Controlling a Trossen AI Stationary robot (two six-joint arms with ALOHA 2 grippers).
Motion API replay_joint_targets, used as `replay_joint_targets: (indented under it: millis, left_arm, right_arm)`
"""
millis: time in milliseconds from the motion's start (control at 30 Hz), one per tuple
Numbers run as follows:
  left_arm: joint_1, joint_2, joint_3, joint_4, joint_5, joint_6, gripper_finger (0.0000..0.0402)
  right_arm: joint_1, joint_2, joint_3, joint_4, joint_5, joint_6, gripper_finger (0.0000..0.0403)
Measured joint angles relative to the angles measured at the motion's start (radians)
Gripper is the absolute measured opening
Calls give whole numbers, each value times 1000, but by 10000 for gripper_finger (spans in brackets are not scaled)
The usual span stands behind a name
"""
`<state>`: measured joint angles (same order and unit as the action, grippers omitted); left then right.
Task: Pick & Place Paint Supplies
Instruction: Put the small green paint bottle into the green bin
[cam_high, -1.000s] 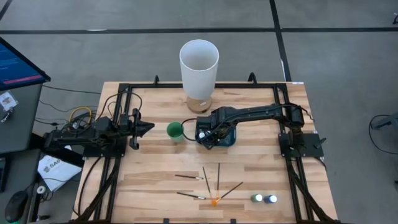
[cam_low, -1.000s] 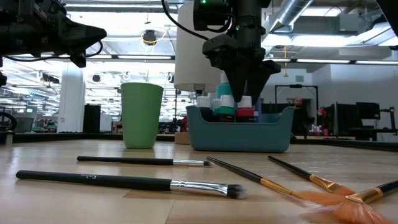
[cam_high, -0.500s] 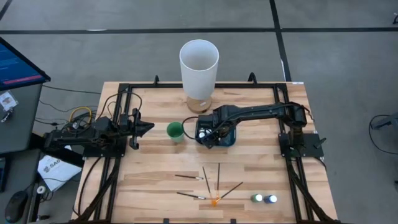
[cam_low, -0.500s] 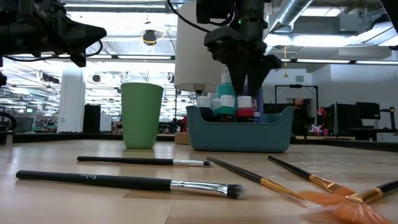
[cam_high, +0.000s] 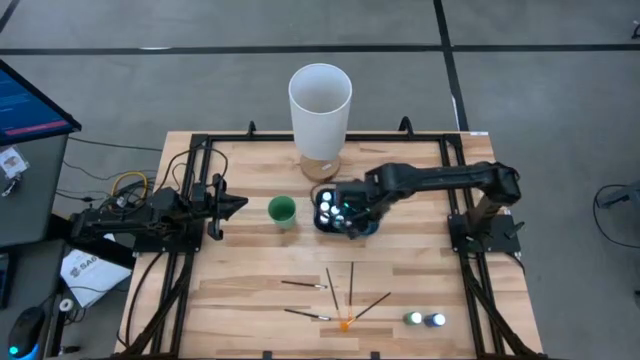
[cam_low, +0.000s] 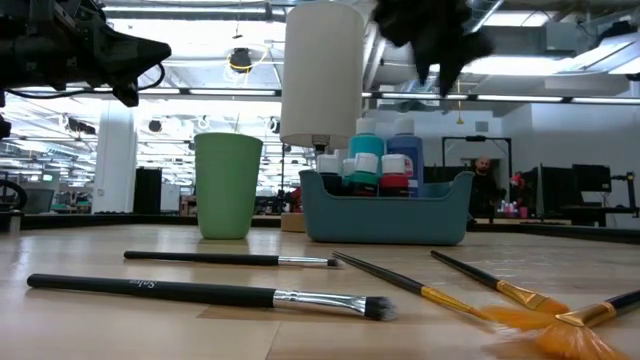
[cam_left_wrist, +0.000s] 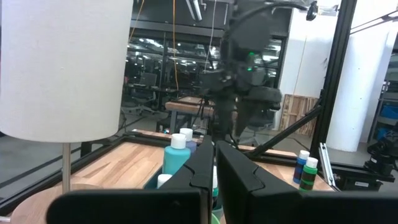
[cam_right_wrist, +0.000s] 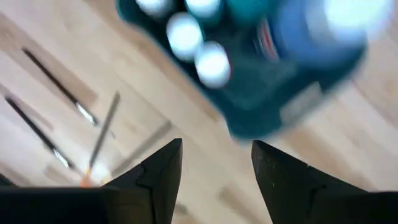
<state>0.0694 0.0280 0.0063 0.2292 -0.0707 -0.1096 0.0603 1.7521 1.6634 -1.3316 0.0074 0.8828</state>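
My right gripper (cam_high: 356, 208) (cam_right_wrist: 217, 168) hangs open high over the blue bin (cam_low: 385, 220), fingers pointing down with nothing between them. Several paint bottles (cam_low: 380, 165) with pale caps stand upright in that bin (cam_high: 318, 222). Two more bottles, one green (cam_high: 414, 319) and one blue (cam_high: 437, 320), stand on the table near its front right. Several thin dark brushes (cam_high: 352, 283) lie flat at the front middle, three with orange tips (cam_high: 345, 323). My left gripper (cam_high: 236, 205) (cam_left_wrist: 214, 165) waits shut at the left, pointing level at the green cup (cam_high: 282, 210).
A tall white cylinder (cam_high: 320, 105) stands on a wooden base just behind the bin. The green cup stands left of the bin. A black frame (cam_high: 460, 200) runs around the table. Bare wood lies between the bin and the brushes.
My right gripper has risen straight out of the bin, well clear of the bottle caps, and drifted a little toward the table's right edge. The bottles have stayed upright in the bin.
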Motion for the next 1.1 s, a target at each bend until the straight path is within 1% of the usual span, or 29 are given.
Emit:
replay_joint_targets:
  millis: [67, 200, 233, 333, 467, 633, 767, 900, 1000, 1100]
  left_arm:
    - [0, 0, 0, 0, 0, 0, 8]
    - [0, 0, 0, 1, 0, 0, 8]
    - [0, 0, 0, 1, 0, 0, 8]
    - [0, 0, 0, 1, 0, 0, 8]
    - [0, 0, 0, 5, 0, 0, 8]
    - [0, 1, 0, 7, 0, 0, 8]
    - [0, 8, 0, 15, 0, 0, 8]
    - [0, 17, 0, 17, 0, 0, 8]
    - [0, 26, 0, 15, -1, 0, 8]
    - [0, 32, 0, 21, -1, 0, 8]
  right_arm:
    - [47, -24, 0, -72, 10, 74, 187]
    - [173, -44, 0, -241, 45, 284, 184]
    - [208, -47, -2, -248, 45, 336, 184]
    - [308, -66, -9, -222, 30, 472, 186]
    - [435, -64, -10, -239, 3, 703, 192]
    - [589, -42, -10, -222, -112, 982, 201]
    - [693, -11, -9, -147, -129, 1189, 205]
    - [748, 16, -9, -135, -139, 1289, 206]
    - [755, 27, -10, -125, -140, 1335, 206]
    - [749, 38, -18, -76, -136, 1344, 206]
